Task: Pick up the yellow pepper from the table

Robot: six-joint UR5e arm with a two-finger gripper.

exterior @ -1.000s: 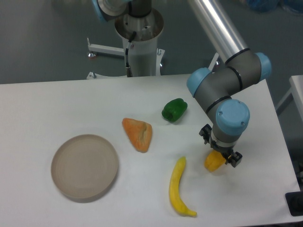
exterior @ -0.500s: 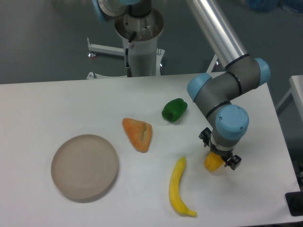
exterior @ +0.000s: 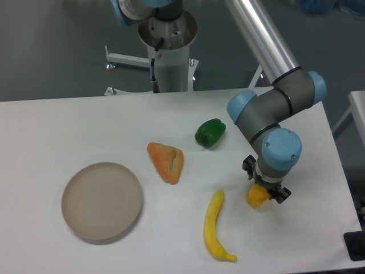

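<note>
We are at the grasping step: our gripper (exterior: pixel 264 189) has its wrist directly over the yellow pepper (exterior: pixel 257 196), which sits on the table (exterior: pixel 68 125) at about four o'clock from the tabletop's middle, roughly halfway to the right edge. The pepper shows below and slightly left of the blue wrist cap, with dark finger parts to either side of it, but the wrist hides the fingertips, so we cannot tell whether the jaws are apart or already pressing on the pepper. We also cannot tell whether the pepper is touching the table or just clear of it; a faint shadow lies under it. From the pepper, the yellow banana (exterior: pixel 215 228) lies at about eight o'clock, near but apart, the green pepper (exterior: pixel 210 132) is well off at about eleven o'clock, the orange wedge (exterior: pixel 166 161) sits further at ten o'clock, and the round tan plate (exterior: pixel 102 200) is far away at nine o'clock. We judge the next move to be confirming a firm hold on the lumpy, glossy body, then lifting straight up, since a glossy rounded toy could slip from a loose pinch, and keeping clear of the banana.
</note>
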